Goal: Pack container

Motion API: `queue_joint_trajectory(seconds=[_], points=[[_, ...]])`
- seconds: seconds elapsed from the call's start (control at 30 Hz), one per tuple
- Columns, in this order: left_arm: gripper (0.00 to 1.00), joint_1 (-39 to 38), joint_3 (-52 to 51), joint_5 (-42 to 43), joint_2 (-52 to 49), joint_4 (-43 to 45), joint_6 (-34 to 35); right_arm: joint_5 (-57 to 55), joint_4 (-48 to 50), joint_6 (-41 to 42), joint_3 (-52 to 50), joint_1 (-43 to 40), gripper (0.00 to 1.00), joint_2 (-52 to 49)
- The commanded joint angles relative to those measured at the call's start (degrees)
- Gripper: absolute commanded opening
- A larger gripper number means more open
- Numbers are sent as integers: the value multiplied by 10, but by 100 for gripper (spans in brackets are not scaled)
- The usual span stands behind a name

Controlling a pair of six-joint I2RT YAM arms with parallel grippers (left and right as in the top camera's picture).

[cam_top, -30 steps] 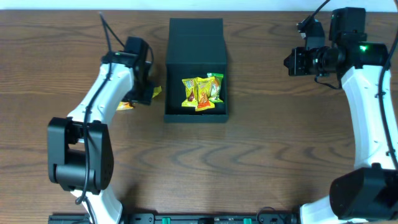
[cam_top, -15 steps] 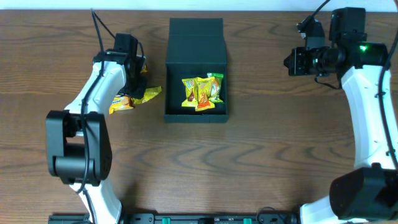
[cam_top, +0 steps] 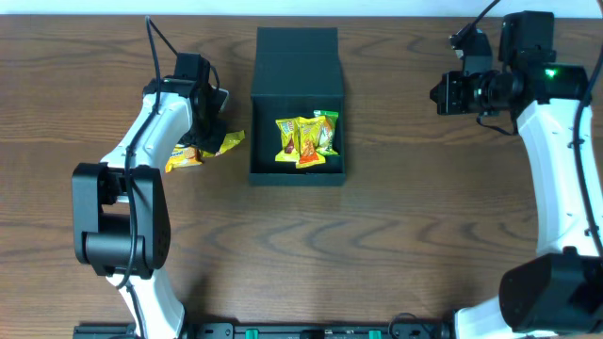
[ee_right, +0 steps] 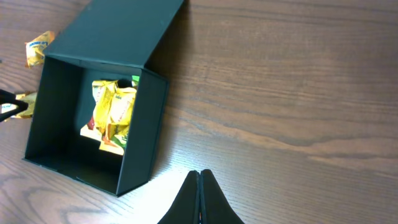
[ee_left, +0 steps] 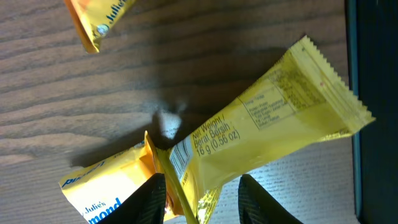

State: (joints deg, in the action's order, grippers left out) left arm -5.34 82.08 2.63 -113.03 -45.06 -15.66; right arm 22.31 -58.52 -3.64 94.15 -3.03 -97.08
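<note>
**Brown wood table [cam_top: 396,245], dark container [cam_top: 264,141] open, one yellow packet between the left fingers**

The container sits mid-table toward the far edge, between the two arms. Its lid [cam_top: 297,56] is flipped back flat behind it. It's by far the biggest thing on the table.

The left arm [cam_top: 155,132] reaches out to the spot just left of the container. The right arm [cam_top: 556,160] is parked well off to the right, nowhere near anything.

Inside the container, a small bunch of candy packets [cam_top: 306,139] (yellow, orange, a bit of green) is piled toward the right wall.

Outside on the bare wood there are three loose ones. The long packet [ee_left: 267,124] lies at a slant, with its far end almost at the container's left wall. A second packet [ee_left: 106,186] with blue lettering is tucked against its near end. A third packet [ee_left: 96,22] sits a bit apart, only its corner showing in the left wrist view.

The left gripper [ee_left: 202,180] is about half closed, with its fingers either side of the long packet's near end. One finger looks pressed to the wrapper, but there's a sliver of gap at the other. Whether it actually has a pinch on it can't be told.

The right gripper [ee_right: 199,175] is squeezed fully together with nothing in it, hanging over bare table well to the right of the container.
</note>
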Motion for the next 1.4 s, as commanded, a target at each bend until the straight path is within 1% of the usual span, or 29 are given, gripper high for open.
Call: queue_joint_trajectory(seconds=[0.0,0.17,0.27,0.33,0.63,0.83,1.0,1.1,1.2,1.27,1.37], points=[[39,0,-4,4,1,-12,-48,5,-1,-6,1,5,2,4],[38,0,-4,4,1,-5,-84,5,2,0,1,5,2,4],[30,0,-4,2,1,12,-88,5,2,4,1,5,1,4],[28,0,-4,2,1,23,-89,5,0,4,1,5,1,4],[29,0,-4,4,-1,32,-132,5,-2,4,1,5,2,4],[24,1,-4,4,-1,35,-153,5,-3,4,1,5,2,4],[24,1,-4,4,-1,44,-158,5,-3,4,1,5,2,4],[31,1,-4,7,-1,47,-159,5,-2,4,1,5,2,4],[33,1,-5,7,-1,51,-161,5,-3,4,1,5,2,4],[32,1,-12,6,-1,63,-161,4,-2,4,1,5,2,4],[27,1,-23,6,-1,81,-161,4,-3,3,1,5,2,4]])
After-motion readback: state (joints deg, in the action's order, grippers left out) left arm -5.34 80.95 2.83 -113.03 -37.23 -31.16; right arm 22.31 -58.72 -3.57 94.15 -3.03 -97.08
